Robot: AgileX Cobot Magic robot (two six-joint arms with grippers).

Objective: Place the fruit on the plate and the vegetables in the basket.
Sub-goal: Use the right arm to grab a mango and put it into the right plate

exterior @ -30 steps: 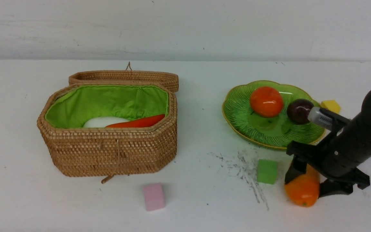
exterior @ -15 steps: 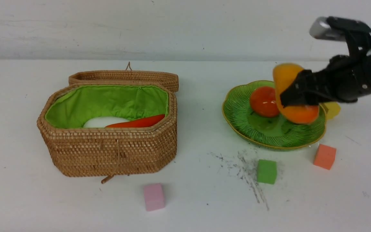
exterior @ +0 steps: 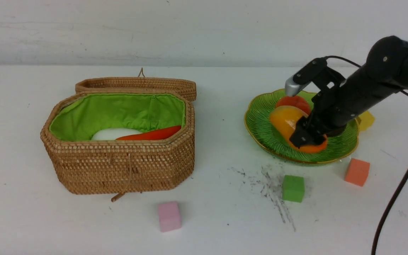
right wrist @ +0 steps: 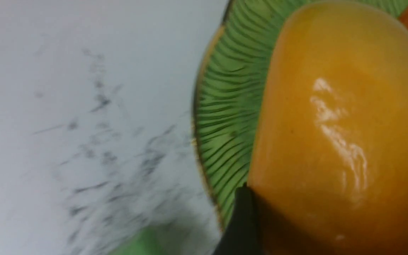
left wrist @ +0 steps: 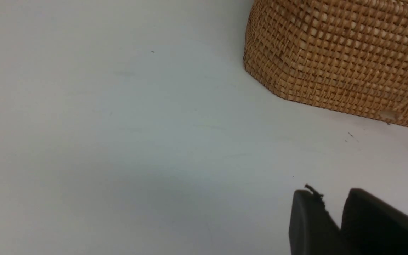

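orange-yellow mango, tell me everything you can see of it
The smooth, glossy orange-yellow mango is a plump, elongated oval, yellower at one end and deeper orange at the other, with bright highlights; it looks like hard plastic. No cut or dent shows. The black right pincer grips it around the middle, hiding part of it. It lies slantwise over the ribbed green glass plate, in front of the round orange-red persimmon, partly covering it. Whether it touches either, I can't tell.
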